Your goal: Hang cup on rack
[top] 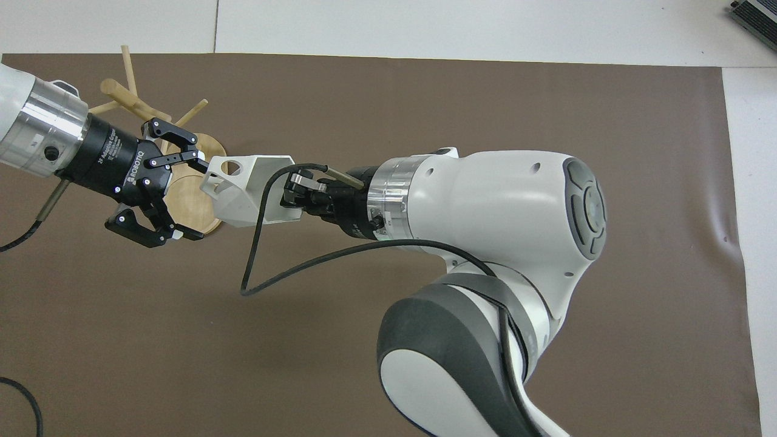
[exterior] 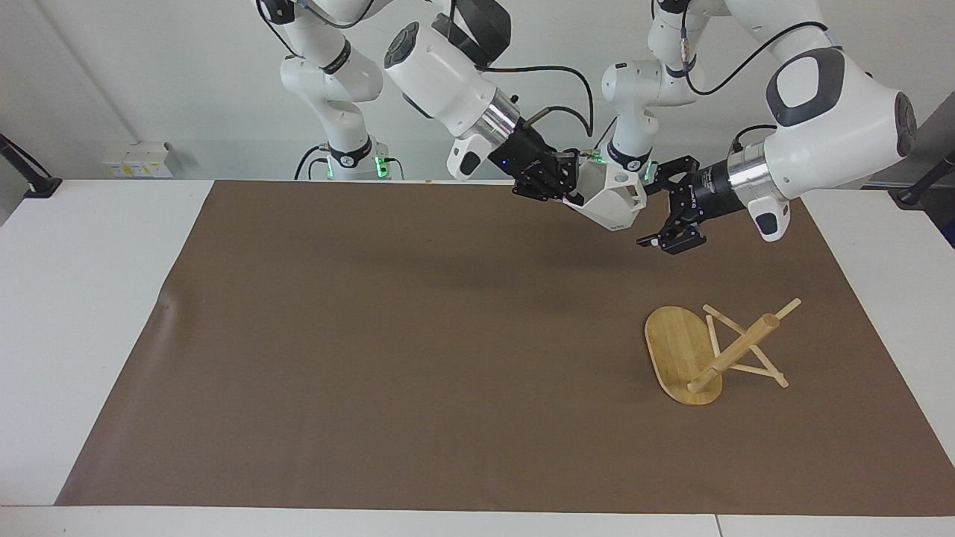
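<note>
I have the right gripper (exterior: 561, 185) up in the air over the brown mat (exterior: 388, 335) that covers the table (exterior: 89, 298), its jaws clenched on the cup (exterior: 613, 203) at the wall away from the handle. The cup hangs tipped on its side, and its pierced handle points toward my left gripper (exterior: 666, 216). That one hovers just beside the cup with its jaws spread wide — in the overhead view one fingertip (top: 197, 156) sits right at the handle's edge, though I cannot tell whether it touches. The other fingertip hangs clear of the cup. The rack (exterior: 705, 354) stands upright on the mat — well below both sets of jaws and toward the left arm's end of the table, its oval base flat and the post rising with the pegs splayed.
</note>
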`<state>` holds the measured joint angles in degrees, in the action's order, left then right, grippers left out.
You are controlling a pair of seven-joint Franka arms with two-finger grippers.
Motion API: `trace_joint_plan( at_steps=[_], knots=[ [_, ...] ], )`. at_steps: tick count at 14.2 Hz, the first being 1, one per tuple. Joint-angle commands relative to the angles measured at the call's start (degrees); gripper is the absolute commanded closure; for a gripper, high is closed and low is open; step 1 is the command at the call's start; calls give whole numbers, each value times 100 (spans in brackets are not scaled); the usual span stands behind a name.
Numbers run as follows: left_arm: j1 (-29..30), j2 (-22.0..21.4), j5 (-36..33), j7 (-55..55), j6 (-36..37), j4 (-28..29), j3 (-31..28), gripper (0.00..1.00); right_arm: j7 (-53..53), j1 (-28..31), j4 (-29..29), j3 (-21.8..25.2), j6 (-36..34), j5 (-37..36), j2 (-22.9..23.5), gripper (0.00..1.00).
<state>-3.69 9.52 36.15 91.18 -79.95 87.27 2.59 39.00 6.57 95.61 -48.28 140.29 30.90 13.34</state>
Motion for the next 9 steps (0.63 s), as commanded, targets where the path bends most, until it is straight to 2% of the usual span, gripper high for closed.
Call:
trace_joint_plan(
  at_steps=[1, 3, 9],
  knots=[
    [-44, -29, 50, 128, 156, -113, -39, 0, 99, 20, 64, -138, 253, 161, 36, 100],
    [-35, -134, 67, 111, 155, -61, -39, 0, 239, 11, 72, -208, 498, 161, 89, 100],
    [-35, -460, 111, 102, 138, 133, -30, 0, 274, -7, 81, -217, 544, 161, 89, 100]
  ],
)
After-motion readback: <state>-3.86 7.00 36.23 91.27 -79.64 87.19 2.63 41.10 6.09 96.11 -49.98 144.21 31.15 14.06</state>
